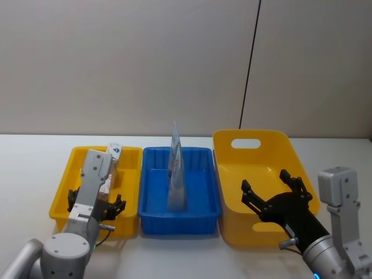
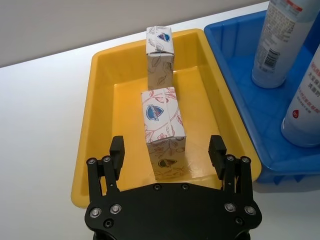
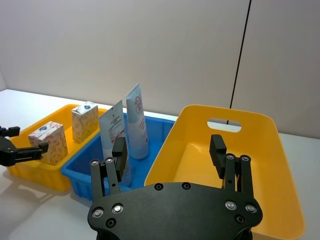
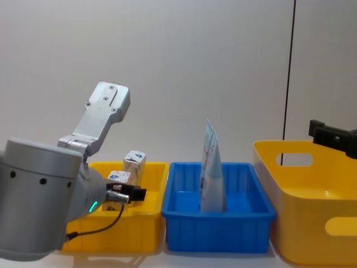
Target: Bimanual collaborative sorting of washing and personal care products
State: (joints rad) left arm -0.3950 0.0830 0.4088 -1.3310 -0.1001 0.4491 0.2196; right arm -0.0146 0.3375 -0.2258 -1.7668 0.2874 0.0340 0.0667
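The left gripper point(image 2: 167, 146) hovers over the near end of the left yellow bin point(image 2: 100, 115), wide open and holding nothing, its jaws straddling the near carton point(image 2: 162, 125) with a gap on each side and the bin's walls just outside them. That bin holds 2 cartons, the far carton point(image 2: 160, 55) standing by its far wall. The middle blue bin point(image 1: 152, 186) holds 2 upright tubes, a near tube point(image 3: 112, 127) and a far tube point(image 3: 136, 117), with bare floor either side. The right gripper point(image 3: 167, 145) hangs wide open, gripping nothing, above the bare floor of the right yellow bin point(image 3: 280, 165).
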